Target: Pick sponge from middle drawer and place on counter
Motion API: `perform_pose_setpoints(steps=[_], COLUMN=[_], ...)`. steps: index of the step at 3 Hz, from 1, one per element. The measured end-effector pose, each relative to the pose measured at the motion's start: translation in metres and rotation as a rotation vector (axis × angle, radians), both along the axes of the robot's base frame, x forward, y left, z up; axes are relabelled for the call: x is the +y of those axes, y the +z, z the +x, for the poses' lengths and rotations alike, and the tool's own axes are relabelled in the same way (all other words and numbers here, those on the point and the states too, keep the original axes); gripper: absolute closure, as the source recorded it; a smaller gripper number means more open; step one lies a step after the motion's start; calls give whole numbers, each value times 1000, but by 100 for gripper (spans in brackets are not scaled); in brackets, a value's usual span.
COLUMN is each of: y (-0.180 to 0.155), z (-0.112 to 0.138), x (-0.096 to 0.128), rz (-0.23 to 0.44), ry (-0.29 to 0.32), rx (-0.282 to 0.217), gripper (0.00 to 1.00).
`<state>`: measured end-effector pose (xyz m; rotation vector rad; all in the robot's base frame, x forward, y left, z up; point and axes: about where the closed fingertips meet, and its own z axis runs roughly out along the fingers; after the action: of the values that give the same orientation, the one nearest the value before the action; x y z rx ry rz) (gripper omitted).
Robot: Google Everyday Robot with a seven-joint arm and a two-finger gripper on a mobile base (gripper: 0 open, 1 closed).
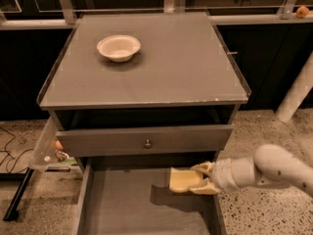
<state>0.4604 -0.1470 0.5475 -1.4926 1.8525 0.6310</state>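
Observation:
The pale yellow sponge [182, 180] is held in my gripper [199, 177] above the floor of the open middle drawer [132, 204], near its back right, casting a shadow below. My arm reaches in from the right. The fingers [204, 168] close on the sponge's right end, one above and one below. The grey counter [186, 62] lies above, apart from the sponge.
A round white bowl [119, 47] stands on the counter at the back left. The drawer with the round metal knob [147, 143] sits just above the sponge, slightly pulled out. A clear side panel [45, 146] hangs at the cabinet's left. A white post [296, 94] stands at right.

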Motion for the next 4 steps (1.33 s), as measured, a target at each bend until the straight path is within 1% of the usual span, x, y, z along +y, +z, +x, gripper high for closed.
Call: perform_pose_setpoints(steps=[1,3,4], y=[76,84,121], z=[3,1,-8], x=[-21,-20,-27], rz=[-51,-59,-84], ry=[10,17,8], rx=[-81,-95,-172], gripper=[100,100,100])
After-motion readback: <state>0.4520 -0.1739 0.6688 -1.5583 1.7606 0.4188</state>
